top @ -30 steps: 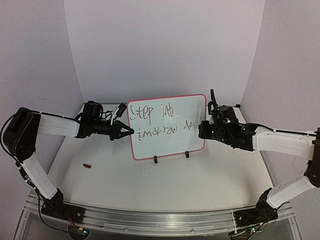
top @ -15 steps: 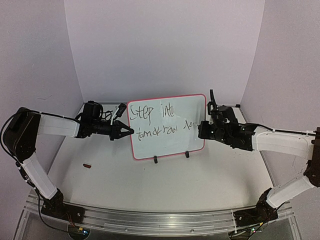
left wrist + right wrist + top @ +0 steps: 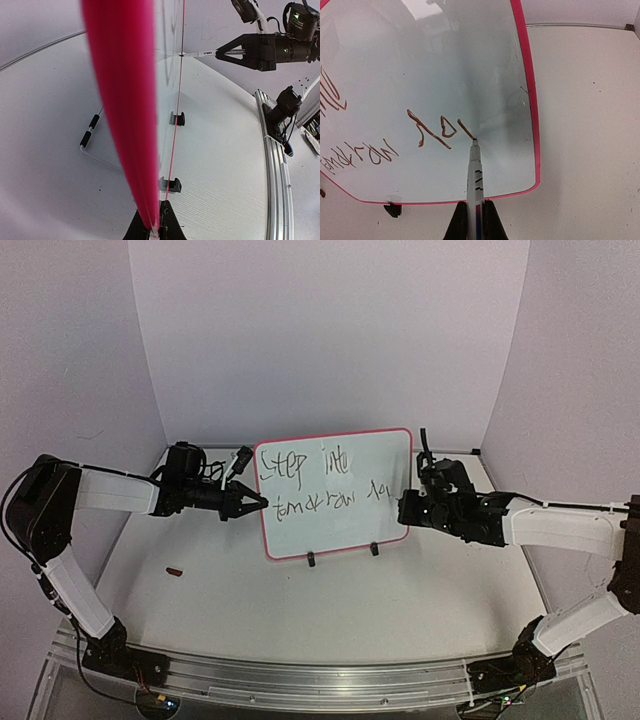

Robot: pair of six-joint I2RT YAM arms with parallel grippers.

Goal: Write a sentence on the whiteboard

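Here is the white table (image 3: pixel 330 620), and standing on it about midway between the two arms is the whiteboard (image 3: pixel 335 532), upright on its long lower edge and propped by two small black clips (image 3: pixel 311 560). The left gripper (image 3: pixel 258 502) comes in from the side and is clamped on the board's left edge; its wrist view shows the pink border running straight down into the closed fingers. Across from it, the right gripper (image 3: pixel 475 220) is closed around a slim marker (image 3: pixel 475 172), and the tip is pressed to the board at the foot of a short slanted stroke. The sentence (image 3: pixel 320 485) sits in two lines, "Step into" above and a second line reading something like "tomorrow to" below, and the pen is working at the right end of that second line. This looks like mid-letter work, with more words likely to come. Doing it well calls for light, even pressure, since the board only stands on its clips and a wire leg, and a hard push could tip it back or skid it; the left grip has to brace firmly against each stroke. Room is tight too, with the pink border just beside the tip, so the letters must stay small or drop to a new line. A small brown object (image 3: pixel 176 571) lies well apart on the left.
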